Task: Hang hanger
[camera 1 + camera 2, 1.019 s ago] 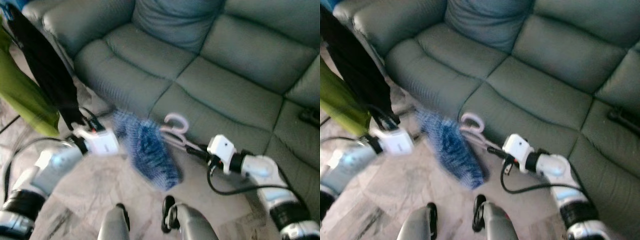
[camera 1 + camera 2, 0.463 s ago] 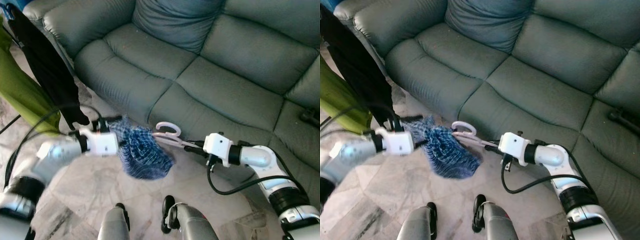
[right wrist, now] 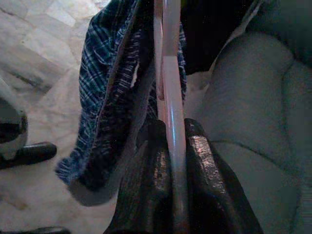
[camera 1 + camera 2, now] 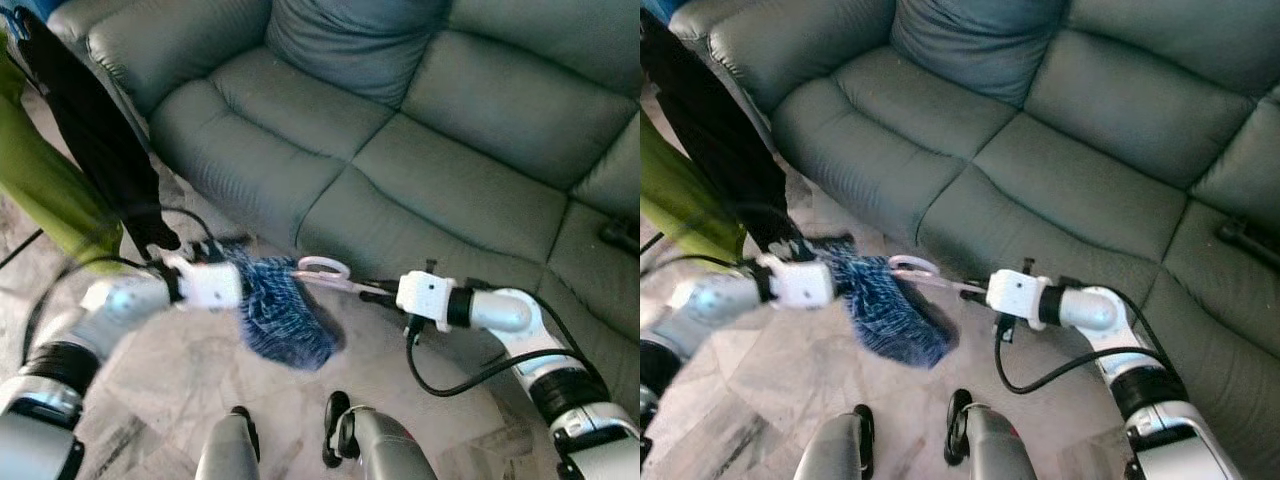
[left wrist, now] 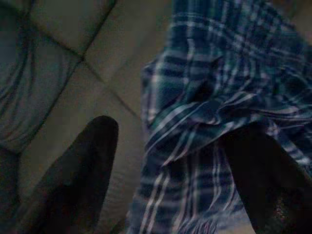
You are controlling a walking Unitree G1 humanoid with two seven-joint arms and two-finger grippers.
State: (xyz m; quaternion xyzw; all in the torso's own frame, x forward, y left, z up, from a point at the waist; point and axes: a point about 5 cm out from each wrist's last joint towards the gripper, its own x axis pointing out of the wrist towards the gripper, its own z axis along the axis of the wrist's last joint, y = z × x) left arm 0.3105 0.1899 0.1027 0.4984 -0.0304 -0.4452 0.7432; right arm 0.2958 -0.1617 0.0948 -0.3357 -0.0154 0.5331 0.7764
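A pink hanger (image 4: 322,268) carries a blue plaid garment (image 4: 285,315) low in front of the sofa. My right gripper (image 4: 372,292) is shut on the hanger's bar, which runs between its fingers (image 3: 155,161) in the right wrist view, with the plaid cloth (image 3: 112,97) hanging past them. My left gripper (image 4: 228,268) is at the garment's left edge. In the left wrist view its fingers (image 5: 73,175) stand wide apart, open, with the plaid cloth (image 5: 214,107) bunched between them.
A grey-green sofa (image 4: 400,110) spans the back. A black garment (image 4: 95,130) and a green one (image 4: 40,190) hang at the left. My feet (image 4: 335,430) stand on the marble floor (image 4: 170,390). A dark object (image 4: 620,232) lies at the sofa's right.
The right gripper has stayed nearly in place, holding the hanger. The left gripper has come in against the garment's left edge, and the cloth now hangs bunched between the two arms.
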